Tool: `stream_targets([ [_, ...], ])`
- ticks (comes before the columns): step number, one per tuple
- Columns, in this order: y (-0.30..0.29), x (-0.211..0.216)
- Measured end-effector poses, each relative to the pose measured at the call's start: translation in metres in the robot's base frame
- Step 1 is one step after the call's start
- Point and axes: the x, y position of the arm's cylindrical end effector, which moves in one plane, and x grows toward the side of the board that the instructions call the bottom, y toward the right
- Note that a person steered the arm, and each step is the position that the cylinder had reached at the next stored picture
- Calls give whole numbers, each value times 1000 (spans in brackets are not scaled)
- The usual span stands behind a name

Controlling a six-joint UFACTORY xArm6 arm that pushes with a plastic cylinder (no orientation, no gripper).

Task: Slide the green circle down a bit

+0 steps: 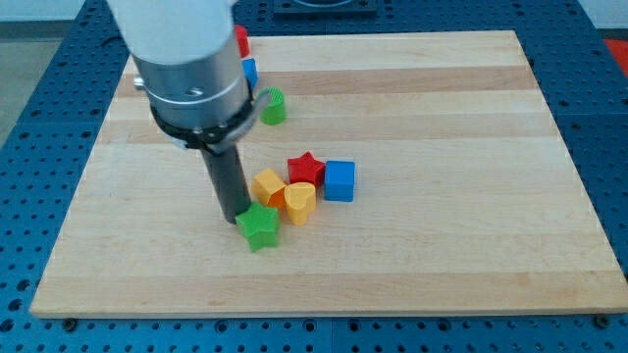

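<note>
The green circle (274, 107) is a small green cylinder near the view's top left, partly behind the arm's grey body. My tip (238, 218) rests on the wooden board well below the green circle. It sits just to the upper left of a green star (259, 226), touching or nearly touching it. Right of the tip lie a yellow hexagon-like block (267, 186), a yellow heart (301, 201), a red star (306, 169) and a blue cube (340, 180), all in a tight cluster.
A red block (241, 40) and a blue block (249, 72) peek out from behind the arm at the top left, above the green circle. The board's edge (324, 309) runs along the view's bottom, with blue perforated table around it.
</note>
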Motion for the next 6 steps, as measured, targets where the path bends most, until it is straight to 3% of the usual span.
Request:
stream_targets([
  [1, -15, -8],
  [4, -63, -147],
  [5, -33, -197],
  [6, 19, -198],
])
